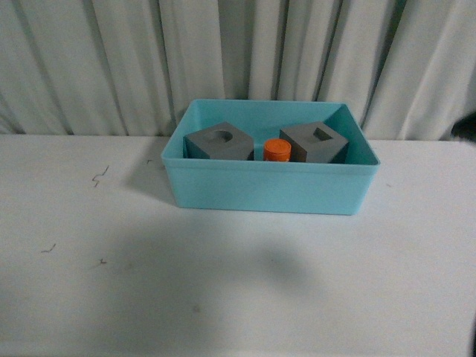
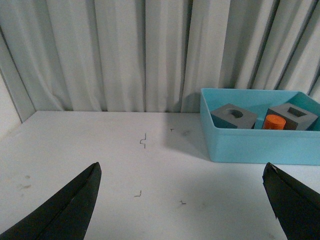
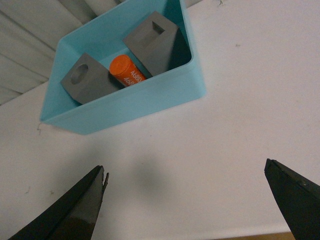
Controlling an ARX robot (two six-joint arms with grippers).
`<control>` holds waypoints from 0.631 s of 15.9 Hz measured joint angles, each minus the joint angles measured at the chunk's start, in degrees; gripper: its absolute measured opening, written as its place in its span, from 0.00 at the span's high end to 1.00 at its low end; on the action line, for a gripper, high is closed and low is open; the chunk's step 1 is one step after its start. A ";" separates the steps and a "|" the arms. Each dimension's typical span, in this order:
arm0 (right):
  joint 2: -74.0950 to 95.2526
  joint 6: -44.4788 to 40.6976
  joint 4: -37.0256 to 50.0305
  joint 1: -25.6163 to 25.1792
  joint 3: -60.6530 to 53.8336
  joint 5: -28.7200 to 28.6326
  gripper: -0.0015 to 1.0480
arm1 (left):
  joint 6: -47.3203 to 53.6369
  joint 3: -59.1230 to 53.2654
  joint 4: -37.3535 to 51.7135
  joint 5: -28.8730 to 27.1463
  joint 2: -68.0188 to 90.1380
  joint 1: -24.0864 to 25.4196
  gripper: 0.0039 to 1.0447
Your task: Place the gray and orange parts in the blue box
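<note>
The blue box (image 1: 268,190) stands on the white table near the curtain. Inside it sit a gray cube with a round recess (image 1: 219,141), an orange cylinder (image 1: 277,149) and a gray cube with a square recess (image 1: 316,141), side by side. The right wrist view looks down on the blue box (image 3: 140,100) holding the round-recess cube (image 3: 85,80), the orange cylinder (image 3: 127,72) printed "4680" and the square-recess cube (image 3: 155,42). My left gripper (image 2: 182,172) is open over bare table, away from the blue box (image 2: 260,145). My right gripper (image 3: 185,172) is open, empty, short of the box. Part of an arm shows at the right edge of the front view.
A pleated pale curtain (image 1: 238,52) hangs behind the table. Small dark scuff marks (image 1: 99,176) dot the white tabletop (image 1: 238,282) left of the box. The table's front edge (image 3: 260,235) shows in the right wrist view.
</note>
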 joint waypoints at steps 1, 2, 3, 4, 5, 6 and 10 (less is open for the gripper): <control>-1.70 2.82 0.15 0.59 -1.57 -0.57 0.06 | 0.00 0.00 0.02 -0.04 0.00 0.00 0.06; -0.28 1.95 11.52 0.26 -3.19 2.78 0.10 | 0.00 0.00 0.02 -0.09 0.00 0.00 0.06; 0.09 0.57 16.85 0.13 -4.66 4.28 0.14 | 0.00 0.00 0.00 -0.02 0.00 0.00 0.06; 0.20 -2.91 22.40 -0.26 -6.82 6.12 0.19 | 0.00 0.00 -0.04 0.04 0.00 0.00 0.06; 0.00 -5.49 26.53 -0.59 -8.87 6.40 0.23 | 0.00 0.00 0.02 -0.07 0.00 0.00 0.06; -0.44 -8.79 29.51 -0.76 -10.86 6.45 0.26 | 0.00 0.00 0.00 -0.07 0.00 0.00 0.06; -3.56 -18.80 38.21 -2.91 -17.59 5.99 0.42 | 0.00 0.00 0.00 -0.07 0.00 0.00 0.06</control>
